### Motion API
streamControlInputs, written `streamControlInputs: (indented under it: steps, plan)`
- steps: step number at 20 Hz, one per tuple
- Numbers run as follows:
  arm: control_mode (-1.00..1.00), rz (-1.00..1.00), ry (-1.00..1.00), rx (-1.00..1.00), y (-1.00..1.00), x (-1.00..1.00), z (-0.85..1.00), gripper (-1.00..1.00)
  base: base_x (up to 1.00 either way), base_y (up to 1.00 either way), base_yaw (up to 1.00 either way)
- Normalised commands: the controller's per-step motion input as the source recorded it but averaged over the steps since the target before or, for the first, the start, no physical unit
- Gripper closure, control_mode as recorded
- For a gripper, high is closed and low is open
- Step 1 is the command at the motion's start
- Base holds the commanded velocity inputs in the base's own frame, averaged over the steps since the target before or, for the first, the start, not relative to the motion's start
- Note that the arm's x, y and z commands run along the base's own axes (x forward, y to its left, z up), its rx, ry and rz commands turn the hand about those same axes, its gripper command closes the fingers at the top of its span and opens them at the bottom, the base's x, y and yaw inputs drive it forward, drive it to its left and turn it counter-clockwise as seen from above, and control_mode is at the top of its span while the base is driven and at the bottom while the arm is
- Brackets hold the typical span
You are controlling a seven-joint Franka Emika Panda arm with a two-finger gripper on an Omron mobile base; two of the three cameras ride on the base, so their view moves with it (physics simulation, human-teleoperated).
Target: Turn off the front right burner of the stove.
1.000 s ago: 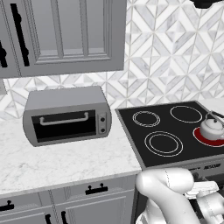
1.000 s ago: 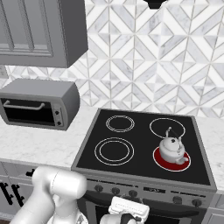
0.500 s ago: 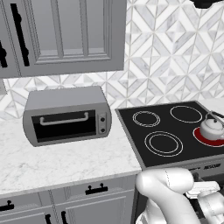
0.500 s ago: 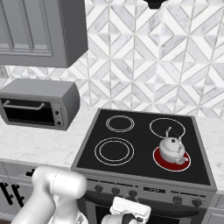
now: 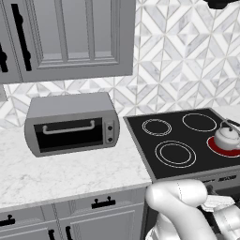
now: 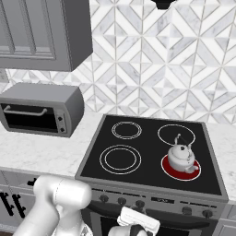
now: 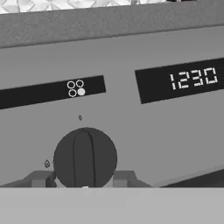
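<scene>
The stove point(image 5: 140, 132) point(image 6: 148, 146) is a black glass cooktop, and its front right burner point(image 5: 232, 151) point(image 6: 177, 172) glows red under a silver kettle point(image 5: 227, 137) point(image 6: 180, 156). My gripper point(image 7: 83, 180) is low at the grey front panel point(image 7: 144, 131), where its two fingertips point(image 7: 125, 177) press either side of a dark round knob point(image 7: 85, 156). Above the knob, a four-dot marker point(image 7: 75, 88) has its lower right dot lit. The white hand point(image 6: 137, 216) point(image 5: 216, 202) shows against the panel below the cooktop.
A grey toaster oven point(image 5: 70, 124) point(image 6: 41, 108) stands on the marble counter point(image 5: 61, 173) left of the stove. Grey wall cabinets point(image 5: 70, 37) hang above it. The panel clock point(image 7: 192, 79) reads 1230, and more knobs point(image 6: 186, 210) line the panel.
The hand has edged slightly along the stove's front panel. The burner glows red throughout and the kettle has not moved.
</scene>
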Motion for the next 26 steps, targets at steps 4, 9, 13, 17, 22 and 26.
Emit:
streamControlInputs:
  steps: [4, 9, 13, 17, 22, 26]
  plan:
    - [-1.0, 0.0, 0.01, 0.28, -0.33, 0.18, 0.58, 1.0, 0.0, 0.0, 0.0]
    - [-1.0, 0.0, -0.01, 0.12, -0.28, 0.27, 0.66, 1.0, 0.0, 0.0, 0.0]
    - [-1.0, 0.04, -0.04, 0.15, -0.28, 0.07, 0.67, 1.0, 0.0, 0.0, 0.0]
    - [-1.0, 0.07, -0.11, 0.19, -0.31, 0.0, 0.65, 1.0, 0.0, 0.0, 0.0]
    - [-1.0, 0.19, -0.11, 0.33, -0.42, 0.0, 0.68, 1.0, 0.0, 0.0, 0.0]
    - [-1.0, 0.19, -0.13, 0.34, -0.48, 0.0, 0.71, 1.0, 0.0, 0.0, 0.0]
